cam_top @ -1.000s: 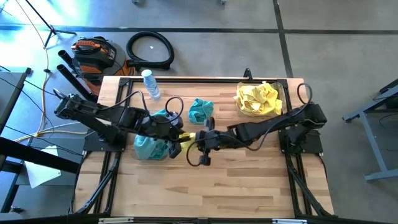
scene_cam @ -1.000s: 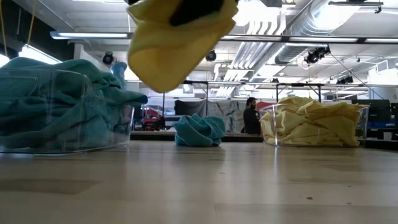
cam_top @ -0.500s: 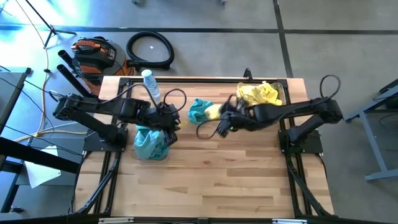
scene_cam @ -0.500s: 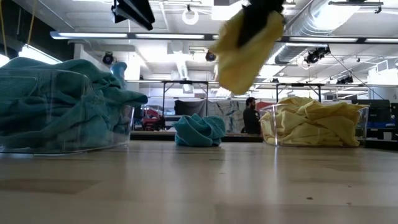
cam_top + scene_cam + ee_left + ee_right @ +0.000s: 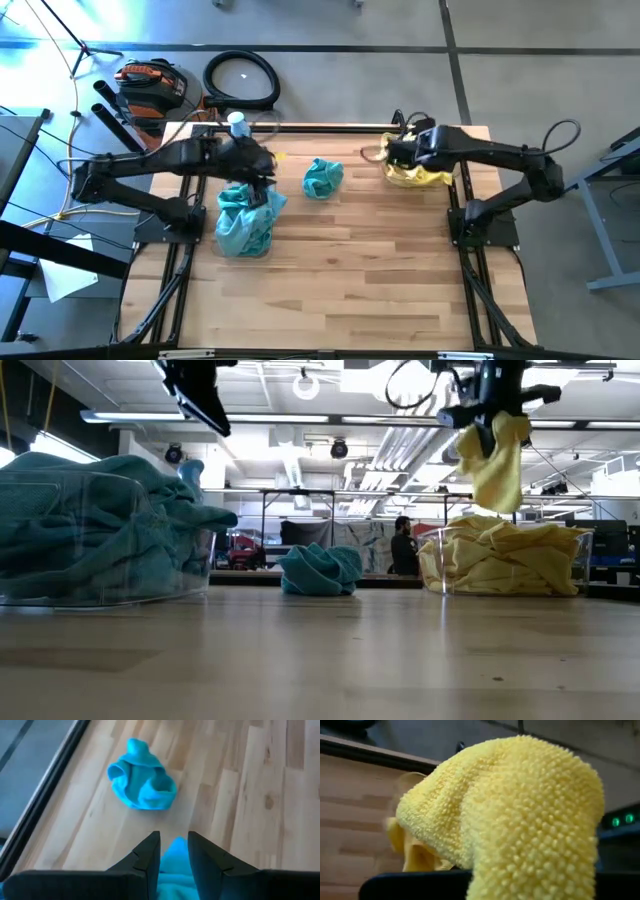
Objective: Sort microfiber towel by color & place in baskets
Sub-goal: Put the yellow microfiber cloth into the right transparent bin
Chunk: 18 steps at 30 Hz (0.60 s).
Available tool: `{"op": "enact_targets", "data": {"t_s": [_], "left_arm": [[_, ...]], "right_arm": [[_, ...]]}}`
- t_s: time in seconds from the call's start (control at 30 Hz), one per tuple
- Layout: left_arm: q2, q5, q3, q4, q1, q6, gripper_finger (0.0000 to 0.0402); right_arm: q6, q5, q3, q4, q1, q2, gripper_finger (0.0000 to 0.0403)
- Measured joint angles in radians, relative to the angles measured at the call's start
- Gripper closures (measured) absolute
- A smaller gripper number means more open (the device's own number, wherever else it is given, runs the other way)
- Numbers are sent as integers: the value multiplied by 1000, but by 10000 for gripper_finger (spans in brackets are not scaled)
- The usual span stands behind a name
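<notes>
**Yellow towel hangs from right tool above the yellow basket**

The wooden surface (image 5: 330,280) carries two clear baskets and one loose towel. The left basket (image 5: 60,598) stands on the left side of the surface and is full of teal towels (image 5: 243,220), which rise above its rim. The right basket (image 5: 570,565) stands at the far right corner and holds a heap of yellow towels (image 5: 505,560).

The left arm (image 5: 150,170) reaches across over the far part of the teal basket. The left tool (image 5: 172,851) hangs in the air above the teal heap; its two fingers stand a little apart with a narrow gap, and nothing is between them. In the left wrist view the teal heap shows just under the fingertips, and the loose teal towel (image 5: 142,782) lies farther ahead on the bare wood, well apart from the tool.

The right arm (image 5: 500,160) stretches toward the yellow basket. The right tool (image 5: 490,405) is clamped on one yellow towel (image 5: 497,460), which hangs down from it, right above the yellow heap but not touching it. In the right wrist view this towel fills about half the picture.

The loose teal towel lies crumpled on the surface between the two baskets, touching neither one. A clear bottle (image 5: 238,124) stands near the far edge, beside the left arm.
</notes>
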Motion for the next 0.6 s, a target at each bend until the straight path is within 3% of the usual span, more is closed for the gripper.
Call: {"op": "enact_targets", "data": {"t_s": [0.27, 0.6], "left_arm": [[-140, 81, -99, 52, 179, 114, 316], [-158, 179, -99, 81, 303, 245, 316]], "right_arm": [[41, -110, -193, -12, -218, -16, 394], [-131, -201, -359, 269, -412, -16, 385]]}}
